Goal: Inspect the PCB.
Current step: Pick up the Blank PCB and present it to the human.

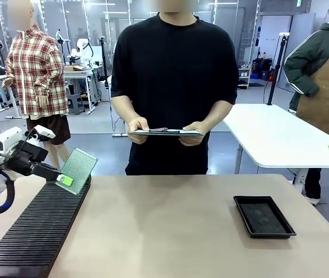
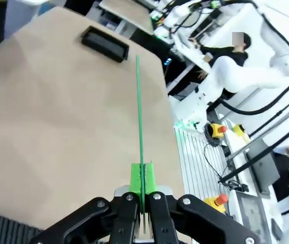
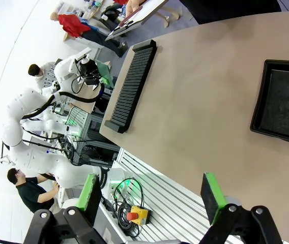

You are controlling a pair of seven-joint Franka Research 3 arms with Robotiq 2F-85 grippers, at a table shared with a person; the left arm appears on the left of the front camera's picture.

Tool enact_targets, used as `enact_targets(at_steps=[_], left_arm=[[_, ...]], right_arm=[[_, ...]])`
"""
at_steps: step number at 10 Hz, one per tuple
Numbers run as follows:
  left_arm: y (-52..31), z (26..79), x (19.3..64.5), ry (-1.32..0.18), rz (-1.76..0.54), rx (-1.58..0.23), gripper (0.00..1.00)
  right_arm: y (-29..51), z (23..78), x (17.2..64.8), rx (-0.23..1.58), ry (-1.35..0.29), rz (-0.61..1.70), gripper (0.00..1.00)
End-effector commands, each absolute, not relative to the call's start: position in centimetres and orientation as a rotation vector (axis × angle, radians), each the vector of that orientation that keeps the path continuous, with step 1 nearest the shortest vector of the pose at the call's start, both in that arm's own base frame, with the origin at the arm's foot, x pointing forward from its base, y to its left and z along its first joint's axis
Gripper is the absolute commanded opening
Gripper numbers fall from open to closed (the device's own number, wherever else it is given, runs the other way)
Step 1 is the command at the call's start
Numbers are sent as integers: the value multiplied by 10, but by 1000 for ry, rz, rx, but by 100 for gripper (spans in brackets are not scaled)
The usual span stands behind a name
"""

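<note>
Tan counter (image 1: pixel 170 226) in a busy robotics lab: the left gripper (image 1: pixel 65 180) is clamped on the thin green dotted PCB (image 1: pixel 79 168), tilted above a long black slotted rack (image 1: pixel 37 231). The board is up, and inspection by the person (image 1: pixel 176 87) holding a clipboard (image 1: pixel 164 132) apparently remains. The right gripper (image 3: pixel 149 193) stands apart. A shallow black rectangular tray (image 1: pixel 242 217) sits empty.

No writing, number, brand or sign can be read anywhere. The PCB (image 1: pixel 80 165), up near the table's (image 1: pixel 170 220) far left corner, shows only a fine pale dotted face, any marks too small to tell. The clipboard (image 1: pixel 170 132) held by the person beyond the table's far edge is seen edge-on, so its sheet is unreadable.
</note>
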State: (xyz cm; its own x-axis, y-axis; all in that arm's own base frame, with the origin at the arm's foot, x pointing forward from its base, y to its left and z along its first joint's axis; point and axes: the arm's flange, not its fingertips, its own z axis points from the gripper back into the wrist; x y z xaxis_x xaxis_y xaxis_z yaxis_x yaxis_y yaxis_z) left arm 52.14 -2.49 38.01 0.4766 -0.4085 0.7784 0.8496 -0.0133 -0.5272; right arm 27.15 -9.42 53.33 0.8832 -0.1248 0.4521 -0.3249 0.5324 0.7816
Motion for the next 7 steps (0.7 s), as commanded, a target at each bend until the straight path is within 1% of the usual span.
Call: enact_targets(at_steps=[1, 3, 6, 7], left_arm=[[-21, 382, 533, -504, -1086, -1312, 0], [-19, 372, 541, -526, -1052, -1331, 0], [-20, 366, 543, -472, -954, -1294, 0], [-17, 362, 536, -488, -1028, -1299, 0]], right_arm=[[-95, 533, 273, 1025, -512, 141, 100], [-95, 533, 273, 1025, -512, 141, 100], [-95, 533, 273, 1025, -512, 141, 100], [-95, 533, 273, 1025, -512, 141, 100]])
